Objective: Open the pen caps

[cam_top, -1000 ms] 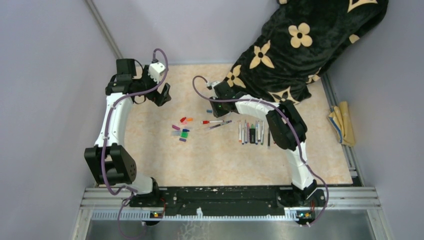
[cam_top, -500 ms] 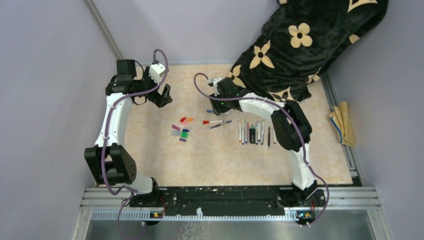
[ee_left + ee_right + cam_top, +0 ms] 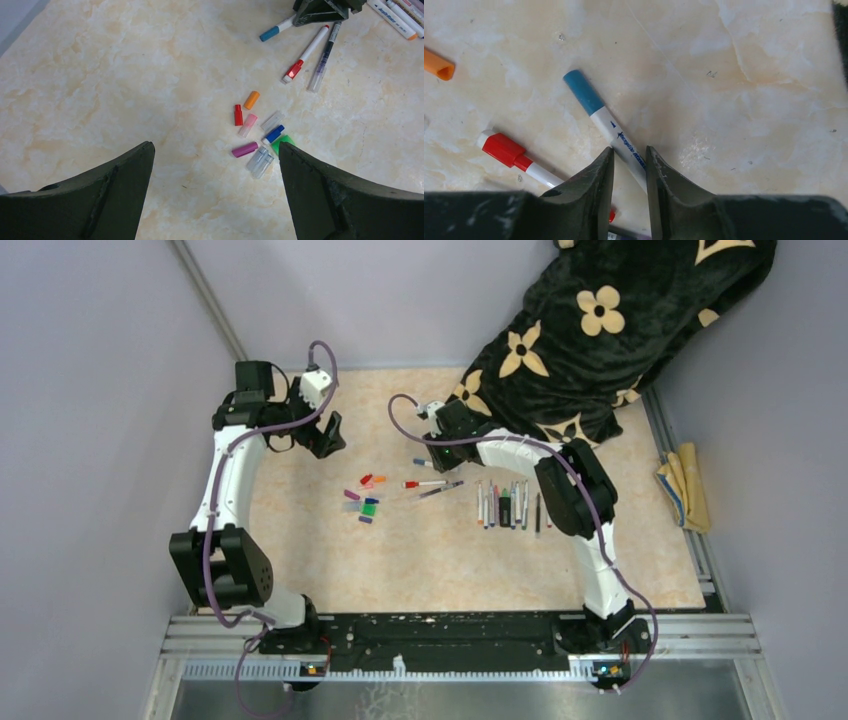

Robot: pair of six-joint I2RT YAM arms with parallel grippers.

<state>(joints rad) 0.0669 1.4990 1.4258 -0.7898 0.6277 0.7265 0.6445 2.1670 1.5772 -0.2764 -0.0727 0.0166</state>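
The left pincer (image 3: 215,145) is held wide open with nothing in it, poised above the table (image 3: 100,75). Ahead of it and slightly right, a loose cluster of caps (image 3: 248,125) is seen, so a good share of the task appears done. Farther ahead and right, the red pen (image 3: 306,52) is seen with its cap on. The blue pen (image 3: 609,127) is likewise capped, its barrel set between the narrowed jaws of the right pincer (image 3: 630,152). Whether it is actually clamped cannot be told. To that pincer's right, a row of pens (image 3: 505,505) is laid out. The left arm is raised, its wrist tipped down. The right arm is stretched forward and leftward, its wrist low over the table.
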